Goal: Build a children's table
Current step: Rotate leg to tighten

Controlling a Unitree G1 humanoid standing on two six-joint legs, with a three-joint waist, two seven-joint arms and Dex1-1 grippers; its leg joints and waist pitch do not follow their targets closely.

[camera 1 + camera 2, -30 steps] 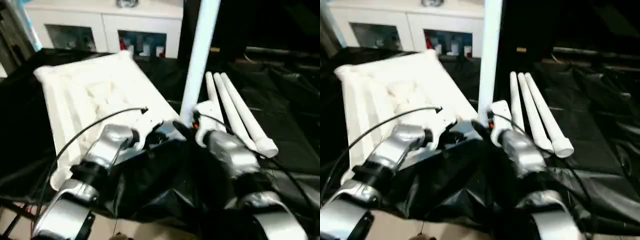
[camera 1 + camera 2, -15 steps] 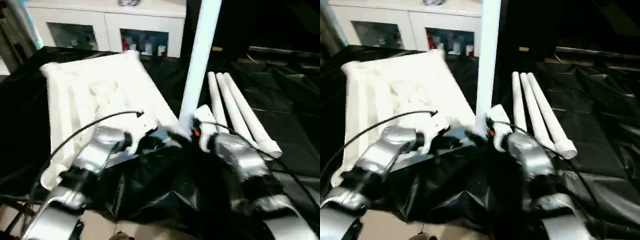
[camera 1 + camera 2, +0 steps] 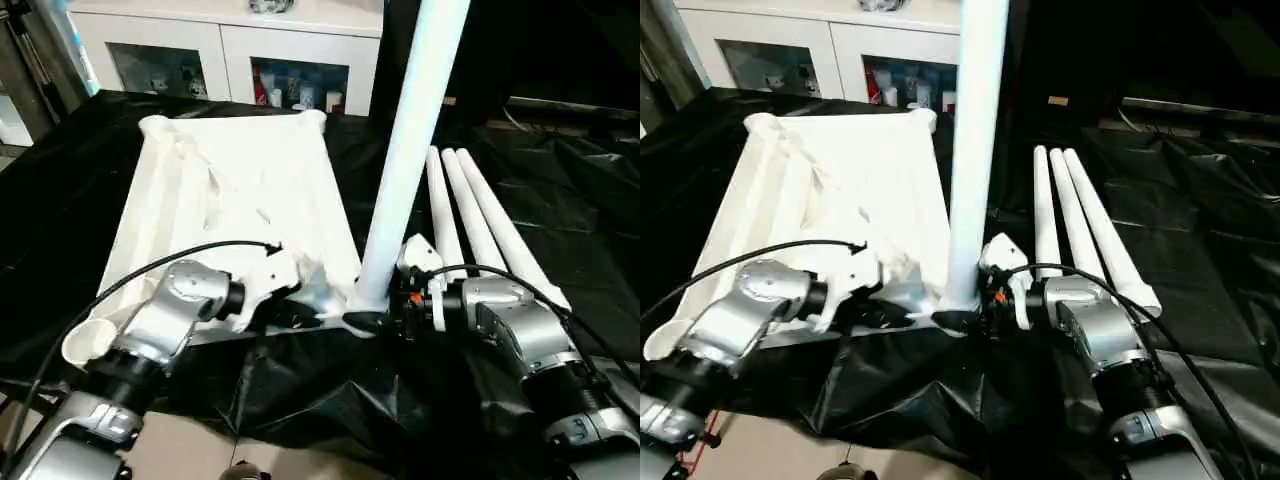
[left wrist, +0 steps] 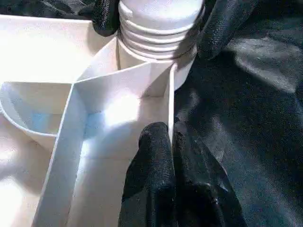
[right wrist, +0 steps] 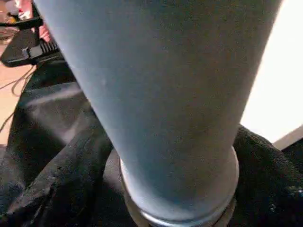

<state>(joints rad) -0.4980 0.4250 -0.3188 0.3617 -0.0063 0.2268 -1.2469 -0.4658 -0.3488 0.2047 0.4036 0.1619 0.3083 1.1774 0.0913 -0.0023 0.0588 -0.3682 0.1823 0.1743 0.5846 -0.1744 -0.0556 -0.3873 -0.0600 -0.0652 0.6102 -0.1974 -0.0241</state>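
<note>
Between the two grippers a white upright leg (image 3: 410,160) stands at the near right corner of the tabletop (image 3: 240,200), which lies ribbed side up on black sheeting (image 3: 560,190). In the left wrist view the leg's ridged foot sits at the corner socket, where the ribs meet.

The right gripper (image 3: 385,318) is set around the very base of that leg, its black fingers (image 4: 215,26) spread either side of the foot; whether they press on it or merely flank it cannot be told. The left gripper (image 4: 165,156) is closed, its two fingers pressed together on the thin rim wall of the tabletop, just beside the socket and close to the right gripper.

Counted: one tabletop, one leg standing, and three loose legs (image 3: 480,225) lying side by side on the sheeting, just beyond the right gripper and its silver forearm. That makes four legs altogether.

Well beyond both grippers, past the far edge of the tabletop, stands a white cabinet (image 3: 220,45) with two glass doors and small items behind them. No brand, label or writing can be read on the table parts, and the cabinet's contents are too small to make out any lettering.
</note>
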